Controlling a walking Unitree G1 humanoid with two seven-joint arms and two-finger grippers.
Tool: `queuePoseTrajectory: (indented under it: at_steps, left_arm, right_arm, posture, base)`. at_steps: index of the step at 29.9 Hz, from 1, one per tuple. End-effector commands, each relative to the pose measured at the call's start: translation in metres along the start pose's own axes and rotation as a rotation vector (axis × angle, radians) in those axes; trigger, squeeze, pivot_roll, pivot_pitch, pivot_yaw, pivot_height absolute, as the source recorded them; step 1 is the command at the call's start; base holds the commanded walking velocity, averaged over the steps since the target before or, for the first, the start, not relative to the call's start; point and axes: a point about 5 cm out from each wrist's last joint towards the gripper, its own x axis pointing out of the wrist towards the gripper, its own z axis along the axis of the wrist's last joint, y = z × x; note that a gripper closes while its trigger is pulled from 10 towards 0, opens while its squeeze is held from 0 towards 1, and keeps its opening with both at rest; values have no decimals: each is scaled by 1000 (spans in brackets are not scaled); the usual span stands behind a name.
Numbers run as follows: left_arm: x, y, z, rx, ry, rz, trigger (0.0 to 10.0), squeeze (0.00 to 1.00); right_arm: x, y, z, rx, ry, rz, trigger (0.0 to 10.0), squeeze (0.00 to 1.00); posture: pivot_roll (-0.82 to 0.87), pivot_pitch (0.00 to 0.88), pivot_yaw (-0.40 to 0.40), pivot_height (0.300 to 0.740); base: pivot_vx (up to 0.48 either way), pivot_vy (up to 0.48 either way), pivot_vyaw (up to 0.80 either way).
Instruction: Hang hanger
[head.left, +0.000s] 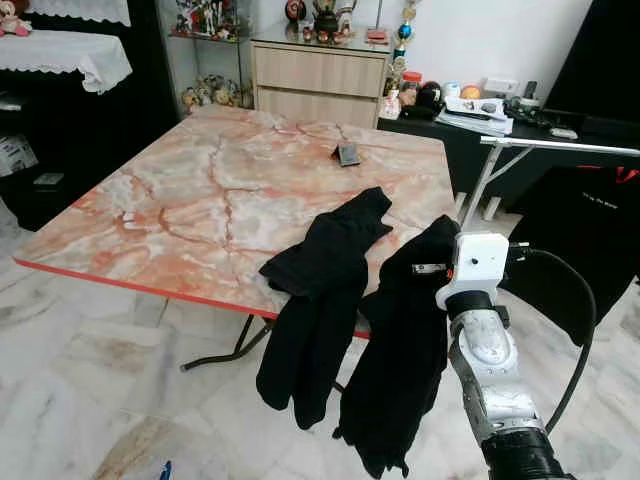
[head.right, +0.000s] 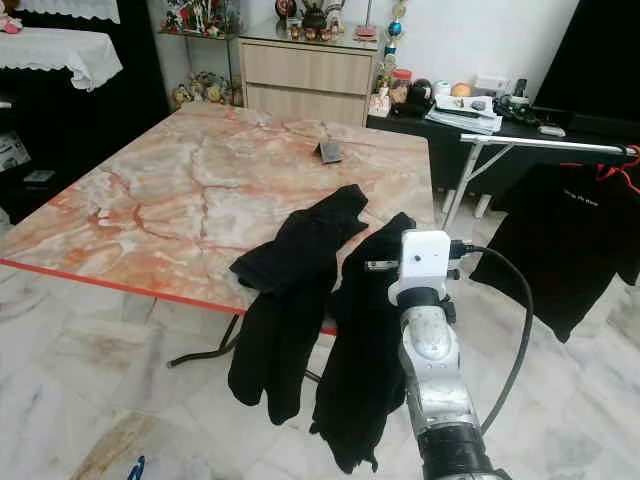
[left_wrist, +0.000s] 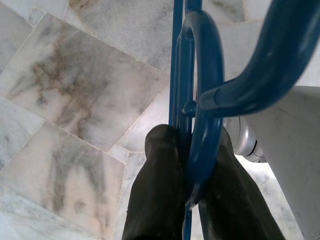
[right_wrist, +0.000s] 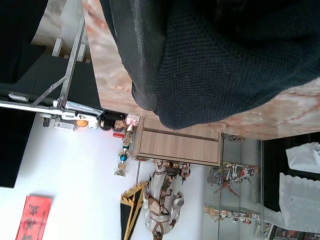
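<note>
Hanger: a blue plastic hanger (left_wrist: 192, 90) sits in the left hand (left_wrist: 192, 200), seen in the left wrist view over the marble floor (left_wrist: 65, 100); a small blue tip shows low at the floor in the left eye view.
Left hand: clenched on the hanger, the two black fingers (left_wrist: 155, 200) pressed to either side of the blue bar.
Right hand: raised at the near right edge of the tabletop (head.left: 200, 190), touching the right black garment; its fingers lie beyond the white wrist housing (head.left: 478, 262), so I cannot tell whether they are parted or closed.
Garments: two black garments (head.left: 320, 300) draped over the tabletop's near edge, hanging toward the floor; the right one (head.left: 400, 350) is nearest the right arm.
Rack: a metal drying rack (head.right: 540, 145) stands to the right of the tabletop, with a black shirt (head.right: 570, 240) already hung from its bar.
Step in hand, judged: carry the hanger up and across to the rack bar.
Method advised: lift the hanger well above the tabletop edge before swinging right; present the hook open-side down over a bare stretch of bar, beside the hung shirt.
Risk: the hook snagging the draped garments, or the hanger twisting in the grip.
</note>
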Motion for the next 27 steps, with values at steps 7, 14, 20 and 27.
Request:
queuePoseTrajectory:
  at_steps: [7,14,20,27]
  left_arm:
    - [-4,12,-16,-5,34,10,10000,0]
    - [-6,13,-21,-17,37,10,10000,0]
    - [-6,10,-22,-16,37,6,10000,0]
    - [-5,4,-24,-19,37,-1,10000,0]
  right_arm:
    - [16,-4,20,-10,-78,-8,10000,0]
    - [18,0,20,6,-80,-1,10000,0]
    - [24,3,26,24,-100,4,10000,0]
    - [40,-4,42,56,-139,-34,10000,0]
  posture:
    - [120,0,-51,740]
    - [122,0,-52,740]
    - [122,0,-51,740]
    - [126,0,-54,740]
  base:
    - [299,0,0]
    - [314,0,0]
    - [333,0,0]
    - [341,0,0]
